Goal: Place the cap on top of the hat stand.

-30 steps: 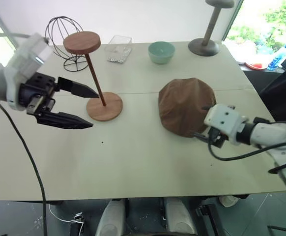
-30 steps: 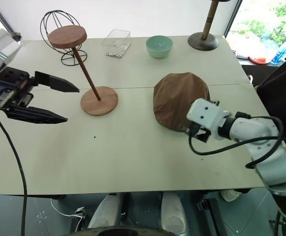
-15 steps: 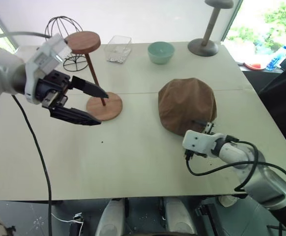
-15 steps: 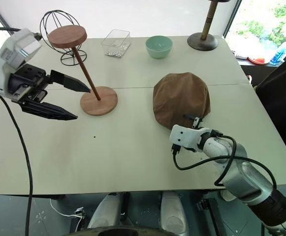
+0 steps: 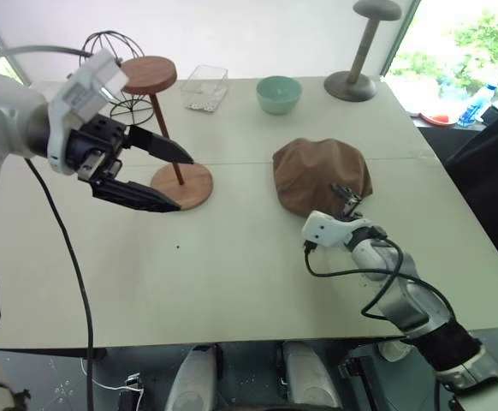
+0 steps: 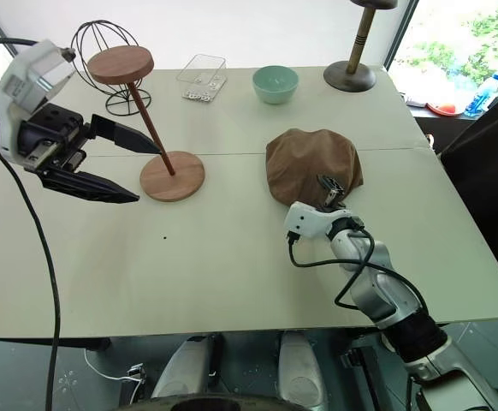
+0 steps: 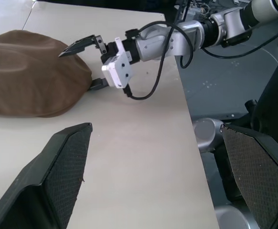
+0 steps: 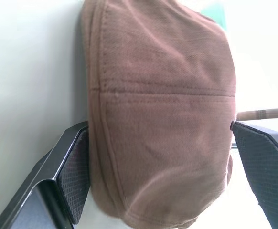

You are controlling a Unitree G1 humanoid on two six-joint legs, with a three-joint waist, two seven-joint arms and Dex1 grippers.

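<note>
Spanning a bright windowed room, pale table (image 5: pixel 232 274) (both arms' fingers spread), cap (image 5: pixel 317 175) beside hat stand (image 5: pixel 168 128).

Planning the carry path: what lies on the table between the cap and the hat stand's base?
Nothing: in the left eye view, only bare table separates the cap from the hat stand.

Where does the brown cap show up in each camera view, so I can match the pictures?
Left eye view: the cap lies right of centre on the table.
Right eye view: cap, right of centre.
Left wrist view: at the left edge.
Right wrist view: centre.
Shared landmark: the open right gripper at the cap's edge.
</note>
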